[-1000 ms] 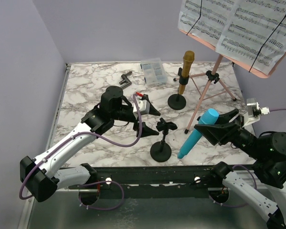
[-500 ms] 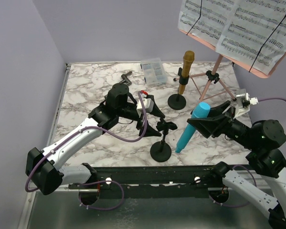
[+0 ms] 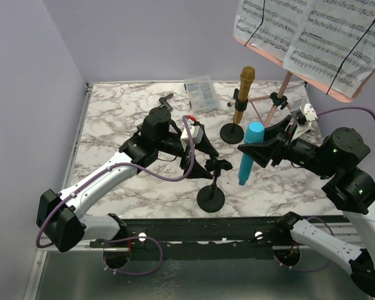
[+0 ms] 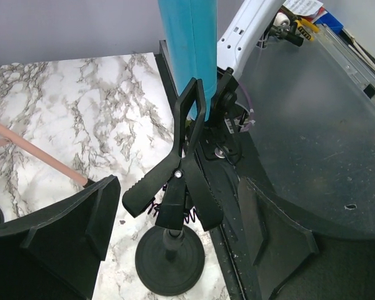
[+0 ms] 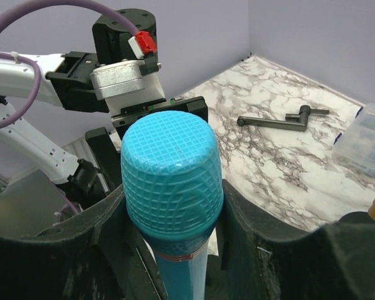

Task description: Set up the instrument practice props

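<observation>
Blue cross-hatched microphone (image 5: pixel 172 169) — clamped in black right tool (image 5: pixel 172 250)

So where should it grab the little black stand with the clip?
Probably the thin upright pole, between the clip and the round base, coming in level from the side. The pole stands straight and slim enough to pinch; the clip flares out and the base is wide and flat.

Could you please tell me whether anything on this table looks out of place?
A dark crank-shaped metal part lies loose on the tabletop at the back, beside the clear plastic box, attached to nothing. Otherwise the gold microphone sits upright in its stand, and the near stand's clip is simply empty.
</observation>
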Tool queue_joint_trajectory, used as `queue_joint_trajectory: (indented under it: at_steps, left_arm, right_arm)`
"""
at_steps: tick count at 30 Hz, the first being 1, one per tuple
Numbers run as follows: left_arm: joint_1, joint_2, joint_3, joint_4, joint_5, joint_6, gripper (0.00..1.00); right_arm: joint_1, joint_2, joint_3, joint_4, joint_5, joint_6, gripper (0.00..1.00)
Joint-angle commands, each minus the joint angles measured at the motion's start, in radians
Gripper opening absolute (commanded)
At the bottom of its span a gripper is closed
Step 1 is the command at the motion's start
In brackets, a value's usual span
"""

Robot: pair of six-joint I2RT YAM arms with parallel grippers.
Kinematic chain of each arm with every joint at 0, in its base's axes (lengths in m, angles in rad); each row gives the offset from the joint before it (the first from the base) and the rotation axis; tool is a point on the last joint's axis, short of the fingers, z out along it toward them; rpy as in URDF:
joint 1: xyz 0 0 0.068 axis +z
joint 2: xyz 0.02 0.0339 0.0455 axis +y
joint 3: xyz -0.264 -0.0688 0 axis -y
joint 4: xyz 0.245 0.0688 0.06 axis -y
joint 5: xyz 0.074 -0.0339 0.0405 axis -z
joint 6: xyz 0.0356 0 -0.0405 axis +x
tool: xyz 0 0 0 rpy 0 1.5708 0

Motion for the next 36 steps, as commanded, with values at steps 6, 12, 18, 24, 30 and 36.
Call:
queue_joint_trajectory:
  at_steps: [6,12,18,24,30,36]
  left_arm:
    - [0.003,0.023,0.037,0.031,0.020,-0.055,0.76]
    - [0.004,0.032,0.035,0.031,0.006,-0.066,0.62]
    - [0.003,0.019,0.022,0.031,-0.022,-0.060,0.27]
    - [0.005,-0.002,-0.004,0.031,-0.068,-0.044,0.00]
    - [0.004,-0.001,0.007,0.031,-0.063,-0.057,0.00]
    - [0.004,-0.007,0.006,0.031,-0.061,-0.082,0.31]
  right_arm:
    - [0.001,0.036,0.033,-0.005,-0.120,-0.076,0.01]
    - [0.002,0.040,0.030,0.014,-0.148,-0.082,0.01]
    - [0.002,0.048,0.034,0.018,-0.162,-0.084,0.01]
    - [0.002,0.050,0.050,0.021,-0.184,-0.088,0.01]
    - [0.002,0.080,0.050,0.073,-0.224,-0.092,0.01]
    - [0.002,0.099,0.067,0.080,-0.198,-0.114,0.01]
